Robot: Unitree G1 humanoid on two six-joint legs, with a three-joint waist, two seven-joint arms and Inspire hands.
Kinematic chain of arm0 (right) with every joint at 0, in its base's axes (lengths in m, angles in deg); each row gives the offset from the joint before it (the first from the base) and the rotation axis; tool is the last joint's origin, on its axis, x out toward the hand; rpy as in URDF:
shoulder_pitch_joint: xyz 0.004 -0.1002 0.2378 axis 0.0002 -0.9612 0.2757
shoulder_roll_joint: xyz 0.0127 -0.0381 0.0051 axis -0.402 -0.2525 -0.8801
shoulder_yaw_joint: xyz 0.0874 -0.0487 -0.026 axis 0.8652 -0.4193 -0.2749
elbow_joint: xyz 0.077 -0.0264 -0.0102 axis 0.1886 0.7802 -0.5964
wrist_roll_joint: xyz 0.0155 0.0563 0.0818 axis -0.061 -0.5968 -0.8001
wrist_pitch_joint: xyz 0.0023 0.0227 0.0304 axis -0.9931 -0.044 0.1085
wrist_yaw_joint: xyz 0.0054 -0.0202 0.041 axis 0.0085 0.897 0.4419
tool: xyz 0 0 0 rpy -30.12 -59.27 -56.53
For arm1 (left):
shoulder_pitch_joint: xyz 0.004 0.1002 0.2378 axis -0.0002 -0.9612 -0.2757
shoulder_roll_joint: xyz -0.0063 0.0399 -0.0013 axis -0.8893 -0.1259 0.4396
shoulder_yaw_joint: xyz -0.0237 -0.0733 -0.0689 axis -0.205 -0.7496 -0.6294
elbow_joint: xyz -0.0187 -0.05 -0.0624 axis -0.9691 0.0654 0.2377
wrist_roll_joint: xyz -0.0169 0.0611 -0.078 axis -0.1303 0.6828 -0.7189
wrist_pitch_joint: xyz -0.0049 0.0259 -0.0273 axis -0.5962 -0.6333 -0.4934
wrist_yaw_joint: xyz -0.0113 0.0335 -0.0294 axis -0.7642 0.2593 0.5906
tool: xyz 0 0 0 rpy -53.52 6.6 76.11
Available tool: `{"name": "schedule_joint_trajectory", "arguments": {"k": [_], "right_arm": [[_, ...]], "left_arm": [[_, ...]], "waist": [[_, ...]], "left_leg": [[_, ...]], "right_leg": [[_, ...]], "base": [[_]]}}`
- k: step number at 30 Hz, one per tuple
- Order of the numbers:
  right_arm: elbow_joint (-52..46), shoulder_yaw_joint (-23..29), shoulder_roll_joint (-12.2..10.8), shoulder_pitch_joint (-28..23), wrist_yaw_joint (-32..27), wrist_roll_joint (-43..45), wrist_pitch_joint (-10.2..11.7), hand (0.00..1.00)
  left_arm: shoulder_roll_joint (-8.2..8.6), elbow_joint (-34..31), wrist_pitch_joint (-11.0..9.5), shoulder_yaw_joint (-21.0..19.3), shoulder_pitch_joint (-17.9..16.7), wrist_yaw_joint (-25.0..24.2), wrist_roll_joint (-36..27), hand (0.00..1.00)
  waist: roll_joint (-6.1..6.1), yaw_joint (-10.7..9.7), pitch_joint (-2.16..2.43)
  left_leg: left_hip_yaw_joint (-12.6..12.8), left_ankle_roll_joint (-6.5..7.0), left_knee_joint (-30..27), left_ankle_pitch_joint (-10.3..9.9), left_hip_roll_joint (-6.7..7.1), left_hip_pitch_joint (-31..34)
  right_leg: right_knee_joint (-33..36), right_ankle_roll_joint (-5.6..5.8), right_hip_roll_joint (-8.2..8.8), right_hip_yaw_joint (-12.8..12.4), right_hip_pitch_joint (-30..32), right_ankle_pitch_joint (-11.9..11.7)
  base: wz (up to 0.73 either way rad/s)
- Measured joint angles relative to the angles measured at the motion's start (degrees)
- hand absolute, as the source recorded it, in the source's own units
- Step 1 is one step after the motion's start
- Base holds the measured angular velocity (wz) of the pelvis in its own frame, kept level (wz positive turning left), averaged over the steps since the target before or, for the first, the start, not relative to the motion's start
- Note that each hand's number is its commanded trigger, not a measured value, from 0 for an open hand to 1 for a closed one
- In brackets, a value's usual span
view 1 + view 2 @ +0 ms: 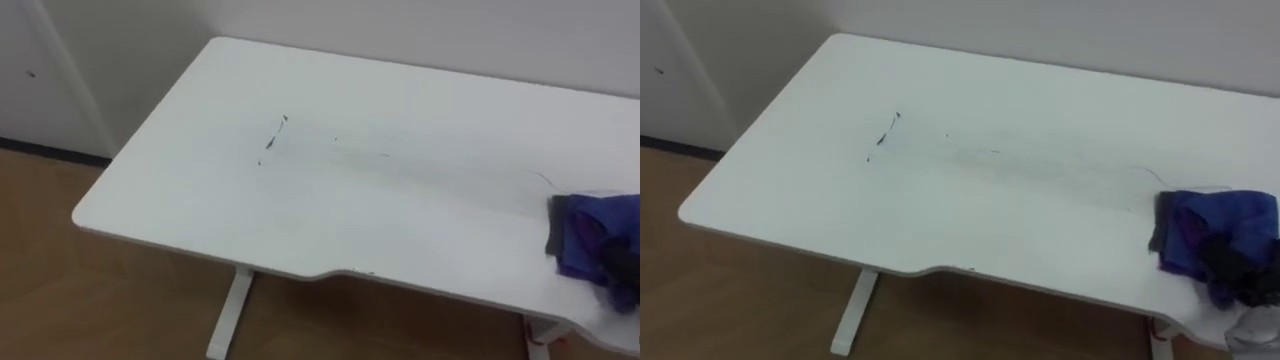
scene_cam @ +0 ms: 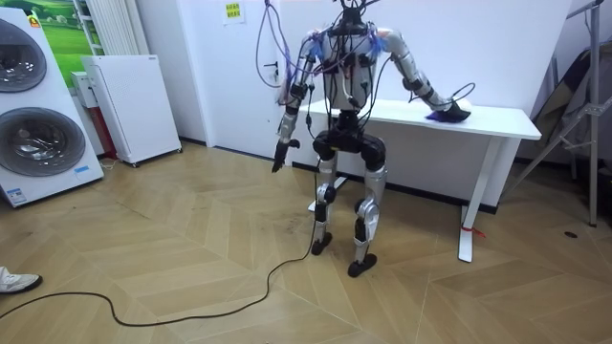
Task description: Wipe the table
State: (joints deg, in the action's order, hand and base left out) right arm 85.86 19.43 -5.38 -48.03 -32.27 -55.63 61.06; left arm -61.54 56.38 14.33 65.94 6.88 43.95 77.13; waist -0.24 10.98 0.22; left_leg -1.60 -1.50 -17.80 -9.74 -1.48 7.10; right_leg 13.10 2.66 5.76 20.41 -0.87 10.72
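1. Wooden floor is seen under a white table, which is set against a pale wall.
2. Some thin dark marks are seen on the table top, toward its left half.
3. A blue and purple cloth is bunched up on the table, near the right end and close to the front edge.
4. The right hand is laid on the right part of the cloth. Whether the cloth is gripped or just pressed cannot be told.
5. In the room view, the robot is seen standing at the table with its back to the camera. Its right arm is stretched out to the room view's right, onto the cloth.
6. The left hand is hung low at the robot's side, away from the table. Whether it is open or closed cannot be told.
7. Two washing machines are stacked at the room view's left, and a white cabinet is placed beside them.
8. A white shoe is seen on the floor at the room view's left edge.
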Motion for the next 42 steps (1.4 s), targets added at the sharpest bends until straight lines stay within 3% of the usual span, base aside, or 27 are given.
{"name": "schedule_joint_trajectory", "arguments": {"k": [1, 2, 3, 4, 5, 6, 9, 12, 14, 16, 17, 18, 19, 20, 24, 26, 27, 29, 31, 33, 35, 36, 37, 38, 39, 40, 42], "right_arm": [[-0.02, -2.95, -0.43, 3.53, 0.02, 1.01, -1.02, 1.0], [-0.02, -6.16, -0.66, 6.91, 0.24, 1.86, -1.42, 1.0], [-0.02, -7.46, -0.66, 8.77, 0.43, 2.65, -1.51, 1.0], [-0.02, -10.03, -0.65, 12.42, 1.09, 3.9, -1.29, 1.0], [-0.02, -11.36, -0.59, 15.17, 1.63, 3.68, -0.87, 1.0], [-0.03, -11.78, -0.55, 15.94, 1.63, 3.25, -0.67, 1.0], [-0.65, -12.54, -0.34, 16.68, 1.62, 2.87, -0.66, 1.0], [0.59, -12.09, 0.34, 14.57, 1.37, 1.92, 1.62, 1.0], [0.6, -10.63, 0.26, 9.85, 0.52, 0.3, 3.5, 1.0], [0.65, -4.5, -1.32, 2.91, -0.4, -0.1, 6.02, 1.0], [0.66, -2.49, -1.65, 0.91, -0.47, -0.08, 6.6, 1.0], [0.67, 0.77, -1.79, -2.78, -0.45, -0.18, 7.5, 1.0], [0.67, 2.61, -1.74, -6.22, -0.56, -0.26, 7.76, 1.0], [0.67, 3.73, -1.7, -8.74, -0.53, -0.37, 7.83, 1.0], [0.58, 5.08, -1.3, -12.4, -0.54, -0.3, 7.59, 1.0], [-1.66, 3.5, -1.53, -10.16, -0.56, 0.33, 4.73, 1.0], [-2.02, 2.74, -1.61, -8.92, -0.58, 0.88, 3.97, 1.0], [-2.73, -1.02, -2.87, -2.76, -0.66, 2.53, 0.0, 1.0], [-3.62, -5.61, -4.25, 2.11, -0.24, 5.31, -2.68, 1.0], [-4.2, -8.98, -7.39, 8.32, 1.75, 9.95, -3.05, 1.0], [-4.72, -10.95, -8.62, 14.02, 4.42, 12.38, -1.56, 1.0], [-4.74, -11.01, -8.61, 15.2, 4.68, 12.35, -1.33, 1.0], [-4.71, -11.01, -8.56, 16.65, 4.66, 11.88, -0.8, 1.0], [-4.89, -11.01, -8.0, 16.64, 4.59, 11.87, -0.47, 1.0], [-4.9, -11.08, -7.69, 16.47, 4.59, 11.84, -0.24, 1.0], [-5.19, -10.81, -6.98, 15.85, 4.61, 11.78, 0.58, 1.0], [-7.22, -10.24, -4.74, 12.67, 4.3, 11.7, 2.43, 1.0]], "left_arm": [[-0.03, 0.03, -0.09, 0.83, 0.67, 0.0, -0.03, 0.0], [-0.04, 0.48, -0.37, 0.98, 1.75, -0.05, -0.02, 0.0], [-0.04, 0.8, -0.56, 1.04, 2.39, -0.12, -0.02, 0.0], [-0.19, 0.88, -0.92, 1.81, 3.24, -0.38, -0.09, 0.0], [-0.23, 0.72, -1.3, 2.45, 3.44, -0.51, -0.61, 0.0], [-0.31, 0.66, -1.38, 2.88, 3.42, -0.45, -0.77, 0.0], [-0.38, 0.48, -0.81, 3.22, 1.67, -0.32, -2.59, 0.0], [-0.36, 0.9, 0.2, 3.03, -0.92, -0.35, -2.88, 0.0], [-0.42, 1.1, 0.26, 3.01, -1.7, -0.31, -3.06, 0.0], [-0.35, 0.82, 0.03, 2.59, -2.67, -0.33, -1.5, 0.0], [-0.22, 0.79, 0.01, 1.95, -2.74, -0.33, -0.58, 0.0], [0.14, 0.76, -0.05, 1.3, -2.77, -0.27, 0.32, 0.0], [0.12, 0.73, -0.07, 1.23, -2.8, -0.26, 1.44, 0.0], [0.13, 0.56, -0.12, 0.91, -2.68, -0.14, 2.21, 0.0], [-0.25, 0.13, -1.45, 0.84, -1.63, 1.18, 2.17, 0.0], [-0.37, -0.23, -2.08, 1.1, 0.15, 2.0, 1.32, 0.0], [-0.49, -0.18, -2.26, 1.31, 0.69, 2.15, 0.88, 0.0], [-1.15, 0.46, -2.79, 1.49, 3.66, 2.21, -0.14, 0.0], [-1.63, 1.13, -3.78, 1.46, 6.17, 2.25, -0.14, 0.0], [-2.45, 1.39, -4.45, 1.45, 8.05, 2.2, -0.18, 0.0], [-2.63, 0.41, -4.65, 2.21, 10.73, 2.13, -0.42, 0.0], [-2.7, 0.25, -4.65, 2.46, 10.99, 2.1, -0.6, 0.0], [-3.07, 0.11, -4.62, 3.34, 11.03, 2.08, -1.2, 0.0], [-2.87, 0.85, -4.19, 3.72, 10.47, 2.02, -1.08, 0.0], [-2.82, 0.66, -3.98, 3.71, 9.53, 1.98, -1.1, 0.0], [-2.82, 0.22, -3.69, 3.39, 7.1, 1.91, -1.08, 0.0], [-2.8, 0.32, -3.16, 3.04, 3.76, 1.5, -0.98, 0.0]], "waist": [[-0.59, 1.09, 0.2], [-0.73, 2.01, -0.05], [-0.91, 2.36, -0.41], [-1.28, 2.7, -1.34], [-1.49, 3.81, -1.7], [-1.48, 4.34, -1.7], [-1.33, 6.7, -1.61], [-0.32, 6.09, -1.53], [0.4, 4.81, -1.32], [1.94, 1.91, -0.61], [2.32, 1.39, -0.48], [2.73, 0.43, -0.33], [2.56, -0.61, 0.18], [2.45, -0.77, 0.39], [1.3, -1.96, 0.36], [-0.47, -0.97, 0.28], [-0.95, -0.57, 0.25], [-1.99, 1.88, 0.15], [-2.75, 4.91, -0.02], [-2.61, 5.46, -0.46], [-1.21, 5.45, -0.35], [-0.94, 5.53, -0.77], [-0.14, 5.72, -1.48], [-0.36, 7.0, -1.41], [-0.55, 7.55, -1.36], [-0.55, 7.76, -1.34], [-0.55, 6.35, -1.32]], "left_leg": [[-0.1, 0.04, 0.15, 0.36, -0.03, 1.33], [-0.4, 0.11, 0.29, 0.87, -0.08, 2.26], [-0.41, 0.05, 0.26, 1.05, -0.21, 2.78], [-0.52, -0.06, 0.19, 1.43, -0.32, 3.79], [-0.47, -0.13, 0.32, 1.8, -0.33, 4.83], [-0.4, -0.14, 0.45, 1.91, -0.33, 5.25], [-0.42, -0.01, 1.42, 2.43, -0.04, 5.44], [-0.17, 0.06, 2.3, 2.47, 0.3, 4.42], [0.89, 0.15, 2.28, 2.41, 0.45, 3.04], [2.5, 1.5, 1.96, 1.49, 1.43, 0.98], [3.14, 1.78, 1.83, 1.22, 1.75, 0.34], [3.56, 2.29, 0.69, 0.37, 2.2, -0.75], [3.72, 2.72, -0.72, -0.97, 2.06, -1.29], [3.96, 2.99, -2.35, -2.3, 1.81, -1.93], [4.99, 4.42, -7.45, -6.16, 0.87, -2.52], [8.33, 5.23, -9.63, -8.12, -0.37, -2.52], [9.45, 5.36, -10.1, -8.47, -0.86, -2.28], [12.49, 5.55, -10.24, -8.6, -2.18, -1.16], [12.96, 4.55, -9.95, -7.88, -3.54, -0.01], [10.55, 3.68, -9.91, -7.28, -3.97, 1.95], [5.49, 1.89, -9.79, -5.95, -3.99, 5.71], [4.7, 1.29, -9.68, -5.62, -4.01, 6.32], [3.79, 0.13, -9.73, -5.27, -4.06, 6.74], [3.15, -1.21, -9.9, -5.52, -5.13, 6.8], [3.0, -1.97, -9.83, -5.48, -5.88, 6.76], [2.71, -3.44, -8.8, -4.59, -6.49, 6.67], [3.16, -4.85, -6.71, -3.05, -7.72, 6.05]], "right_leg": [[0.79, -0.45, -0.07, -0.63, 1.94, -0.44], [1.0, -0.88, -0.31, -0.8, 3.22, -1.11], [1.04, -1.2, -0.52, -1.08, 3.92, -1.43], [1.13, -1.47, -0.82, -1.8, 5.34, -1.64], [1.64, -1.73, -0.89, -2.31, 6.99, -1.8], [1.73, -1.79, -0.91, -2.54, 7.51, -1.83], [1.66, -1.78, -0.72, -2.64, 8.27, -1.8], [1.72, -1.27, -0.12, -1.3, 7.1, -1.34], [1.72, -0.75, 0.31, 0.29, 4.79, -0.97], [1.84, 0.54, 1.33, 0.27, 1.16, 0.91], [2.2, 0.71, 1.83, 0.31, 0.33, 1.54], [4.0, 1.34, 2.69, 0.78, -0.97, 2.38], [6.39, 1.74, 3.25, 1.33, -1.42, 2.71], [9.21, 1.8, 3.76, 1.68, -1.43, 2.77], [15.55, 2.29, 5.75, 2.52, -1.47, 3.13], [17.74, 2.45, 6.66, 0.83, 0.11, 2.93], [18.1, 2.49, 6.68, -0.03, 1.05, 2.77], [19.31, 2.2, 7.83, -3.65, 5.96, 2.64], [19.31, 2.37, 9.24, -4.9, 9.62, 2.75], [15.33, 2.33, 10.13, -4.69, 11.14, 1.46], [8.25, 2.67, 9.99, -4.24, 10.77, -2.77], [7.23, 2.77, 9.89, -4.06, 10.59, -4.09], [5.78, 3.33, 9.69, -3.32, 9.6, -7.27], [5.6, 5.5, 8.87, -2.21, 8.64, -5.02], [5.88, 5.38, 8.06, -1.81, 8.58, -4.1], [7.21, 4.44, 7.18, -0.99, 8.87, -2.41], [8.36, 3.66, 6.33, 0.99, 8.38, -0.3]], "base": [[-0.6], [-0.48], [-0.17], [-0.04], [0.0], [0.0], [0.13], [0.22], [0.47], [0.71], [0.68], [0.53], [0.34], [0.08], [-0.24], [-0.76], [-1.02], [-1.08], [-1.01], [-0.51], [0.38], [0.57], [0.44], [0.35], [0.17], [0.32], [0.56]]}}
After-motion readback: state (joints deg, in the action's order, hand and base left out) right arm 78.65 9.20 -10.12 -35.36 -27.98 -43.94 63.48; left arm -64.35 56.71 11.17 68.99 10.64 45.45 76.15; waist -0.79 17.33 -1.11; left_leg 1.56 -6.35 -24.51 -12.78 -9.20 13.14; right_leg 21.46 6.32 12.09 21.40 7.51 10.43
